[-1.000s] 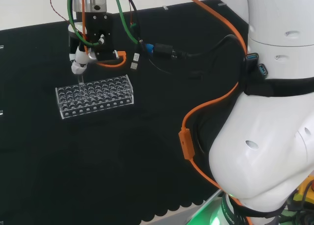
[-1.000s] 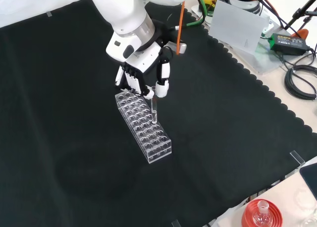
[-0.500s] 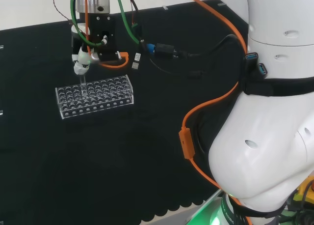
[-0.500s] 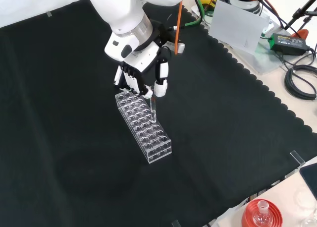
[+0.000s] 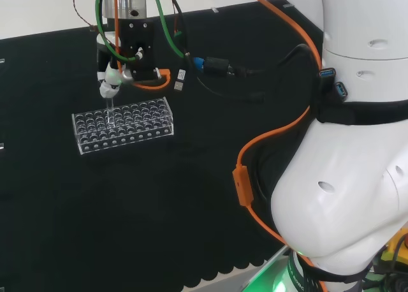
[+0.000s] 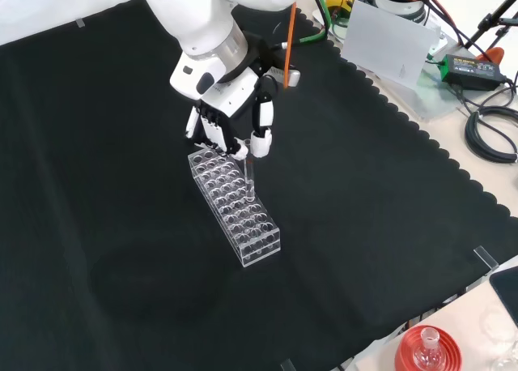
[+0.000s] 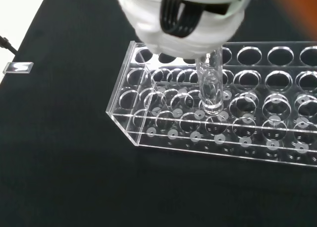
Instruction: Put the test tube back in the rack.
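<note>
A clear plastic rack (image 5: 121, 125) with several rows of holes lies on the black cloth, also seen in the front view (image 6: 236, 209) and close up in the wrist view (image 7: 148, 123). The hand (image 5: 111, 78) hangs just over the rack's far end in the front view (image 6: 222, 124), shut on a clear test tube (image 6: 250, 179). The tube (image 5: 109, 112) stands upright below the fingertips. In the wrist view the tube (image 7: 209, 85) reaches down among the holes near one end of the rack, under the blurred white hand (image 7: 183, 19). How deep its bottom sits I cannot tell.
The arm's white links (image 5: 357, 145) and an orange cable (image 5: 245, 177) stand at the head view's right. In the front view a red ribbed stand with a flask (image 6: 426, 348) sits at the near right beyond the cloth's scalloped edge, and black cables (image 6: 490, 132) lie farther right.
The hand has lowered a little and drifted right in the head view, taking the tube with it. The rack has stayed put.
</note>
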You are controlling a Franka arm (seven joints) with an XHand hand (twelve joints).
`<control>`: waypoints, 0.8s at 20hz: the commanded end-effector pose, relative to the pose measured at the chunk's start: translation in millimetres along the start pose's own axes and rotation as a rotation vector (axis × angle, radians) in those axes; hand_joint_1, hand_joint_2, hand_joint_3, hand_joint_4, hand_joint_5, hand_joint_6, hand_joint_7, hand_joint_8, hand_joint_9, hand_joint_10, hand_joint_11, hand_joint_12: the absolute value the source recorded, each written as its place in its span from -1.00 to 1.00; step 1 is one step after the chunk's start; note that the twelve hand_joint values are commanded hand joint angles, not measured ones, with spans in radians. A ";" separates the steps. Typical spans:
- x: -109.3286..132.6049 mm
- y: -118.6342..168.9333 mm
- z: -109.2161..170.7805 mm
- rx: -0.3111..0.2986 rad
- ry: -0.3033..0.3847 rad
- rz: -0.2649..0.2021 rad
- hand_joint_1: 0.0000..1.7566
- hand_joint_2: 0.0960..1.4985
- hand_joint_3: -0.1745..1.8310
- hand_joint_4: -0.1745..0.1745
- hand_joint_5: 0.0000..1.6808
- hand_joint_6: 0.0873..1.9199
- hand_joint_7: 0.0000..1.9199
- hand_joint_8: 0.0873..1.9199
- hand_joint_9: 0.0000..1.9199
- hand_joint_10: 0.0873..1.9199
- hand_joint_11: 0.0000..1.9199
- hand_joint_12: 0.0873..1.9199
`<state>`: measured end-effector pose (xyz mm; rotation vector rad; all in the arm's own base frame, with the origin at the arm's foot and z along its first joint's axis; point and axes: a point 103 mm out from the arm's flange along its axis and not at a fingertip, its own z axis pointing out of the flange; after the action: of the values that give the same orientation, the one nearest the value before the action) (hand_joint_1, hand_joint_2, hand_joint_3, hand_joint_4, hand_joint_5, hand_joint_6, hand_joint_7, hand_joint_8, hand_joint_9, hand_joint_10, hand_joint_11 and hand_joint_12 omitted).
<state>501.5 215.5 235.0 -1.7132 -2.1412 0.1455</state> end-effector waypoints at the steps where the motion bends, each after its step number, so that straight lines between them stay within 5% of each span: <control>1: 1.6 0.9 2.5 0.006 -0.012 -0.002 0.49 -0.12 -0.28 -1.00 0.49 -0.40 0.37 -0.44 0.23 -0.53 -0.50 0.40; 16: 10.7 5.6 9.0 0.012 -0.009 -0.018 0.49 -0.12 -0.28 -1.00 0.49 -0.40 0.37 -0.44 0.23 -0.53 -0.50 0.40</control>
<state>501.4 228.3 227.9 -1.6893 -2.1596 0.1607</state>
